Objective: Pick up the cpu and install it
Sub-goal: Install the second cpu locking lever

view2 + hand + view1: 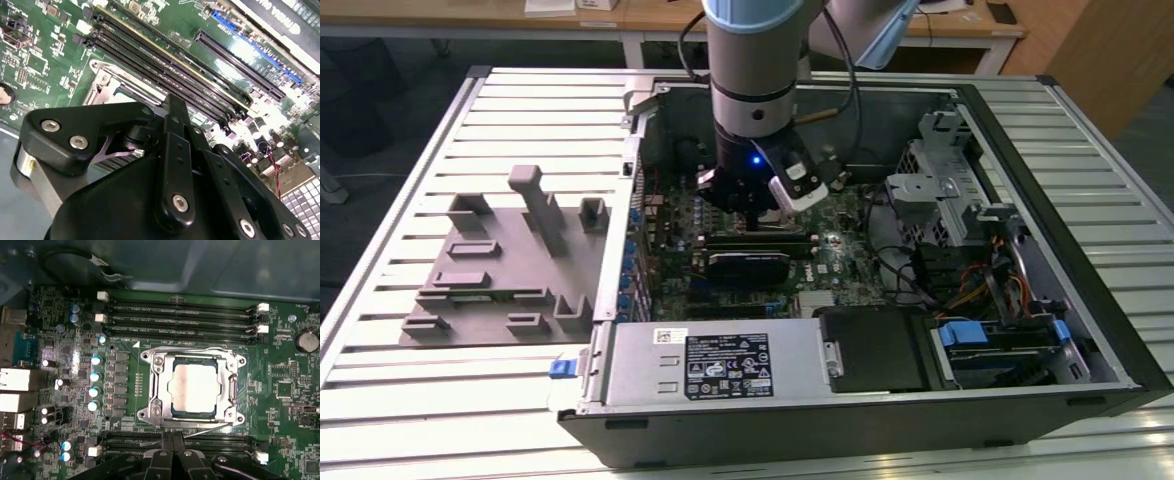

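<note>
Exterior view, arm: one grey robot arm reaches down into one open black computer case lying on a slatted metal surface; its black hand sits low over the green motherboard.
Exterior view, surroundings: one grey moulded tray lies on the surface toward the exterior view's left, apart from the case; one silver power supply box fills the near edge of the case; drive cages and cables crowd the exterior view's right.
Exterior view, room: case walls ring the board, and the arm's cable hangs beside the wrist.
First wrist view, cpu: one small flat silvery-grey square cpu lies seated inside the square metal socket frame, flat and centred.
First wrist view, count: four long black memory slots run on one side of the socket, and more slots on the other; several blue-topped capacitors stand beside it.
First wrist view, hand: the black fingertips sit pressed together at the socket's edge, holding nothing.
Second wrist view, hand: the hand's black linkage hides most of the socket; memory slots lie just beyond it.
</note>
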Controlling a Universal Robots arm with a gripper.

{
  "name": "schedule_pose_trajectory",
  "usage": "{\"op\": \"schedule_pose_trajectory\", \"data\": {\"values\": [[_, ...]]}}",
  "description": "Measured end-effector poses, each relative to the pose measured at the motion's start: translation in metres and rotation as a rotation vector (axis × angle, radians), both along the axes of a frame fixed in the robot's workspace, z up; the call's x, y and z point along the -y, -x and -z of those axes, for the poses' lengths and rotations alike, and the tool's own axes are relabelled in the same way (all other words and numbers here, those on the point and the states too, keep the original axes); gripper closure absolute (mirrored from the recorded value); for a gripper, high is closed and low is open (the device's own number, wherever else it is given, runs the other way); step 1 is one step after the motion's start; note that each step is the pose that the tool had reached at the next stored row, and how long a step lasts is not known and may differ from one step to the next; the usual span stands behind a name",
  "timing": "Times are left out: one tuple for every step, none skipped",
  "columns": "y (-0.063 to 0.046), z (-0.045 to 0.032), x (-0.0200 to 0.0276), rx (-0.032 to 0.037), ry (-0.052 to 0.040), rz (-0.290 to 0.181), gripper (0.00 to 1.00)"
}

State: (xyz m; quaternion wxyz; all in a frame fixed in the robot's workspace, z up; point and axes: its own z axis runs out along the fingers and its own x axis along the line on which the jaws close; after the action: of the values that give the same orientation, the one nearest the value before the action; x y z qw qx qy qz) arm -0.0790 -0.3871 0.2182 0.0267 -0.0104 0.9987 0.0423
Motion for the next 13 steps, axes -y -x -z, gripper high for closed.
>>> {"op": "schedule_pose_trajectory", "data": {"values": [[0.000, 0.0003, 0.0013, 0.0001, -0.0083, 0.000, 0.89], [0.000, 0.0007, 0.0028, 0.0001, -0.0108, 0.000, 0.89], [0.000, 0.0011, 0.0045, 0.0000, -0.0122, 0.000, 0.89], [0.000, 0.0017, 0.0061, 0.0001, -0.0140, 0.000, 0.89], [0.000, 0.0023, 0.0076, 0.0002, -0.0163, 0.000, 0.89], [0.000, 0.0030, 0.0088, 0.0002, -0.0193, 0.000, 0.89], [0.001, 0.0035, 0.0098, 0.0002, -0.0231, 0.000, 0.89], [0.002, 0.0039, 0.0105, 0.0001, -0.0281, 0.000, 0.89], [0.002, 0.0042, 0.0111, 0.0001, -0.0338, 0.000, 0.89], [0.003, 0.0046, 0.0117, 0.0001, -0.0397, 0.000, 0.89], [0.004, 0.0050, 0.0123, 0.0001, -0.0456, 0.000, 0.89], [0.005, 0.0054, 0.0129, 0.0002, -0.0527, 0.000, 0.89], [0.006, 0.0057, 0.0134, 0.0001, -0.0597, 0.000, 0.89]]}}
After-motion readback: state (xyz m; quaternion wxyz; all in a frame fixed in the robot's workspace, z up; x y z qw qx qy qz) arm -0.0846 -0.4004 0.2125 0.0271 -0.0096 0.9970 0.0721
